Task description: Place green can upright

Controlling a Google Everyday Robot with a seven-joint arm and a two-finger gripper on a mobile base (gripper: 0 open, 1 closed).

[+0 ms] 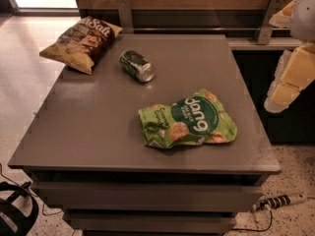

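The green can [137, 66] lies on its side on the grey table [98, 117], at the back left of centre, with one silver end facing front right. My gripper [288, 85] shows as cream-coloured parts at the right edge of the camera view. It hangs beyond the table's right side, well away from the can, and touches nothing.
A brown "Salt" chip bag [81, 43] lies at the table's back left corner, close to the can. A flat light-green "dang" snack bag [189, 119] lies at front right of centre. A wooden wall with metal brackets [268, 18] stands behind. Cables [278, 200] lie on the floor.
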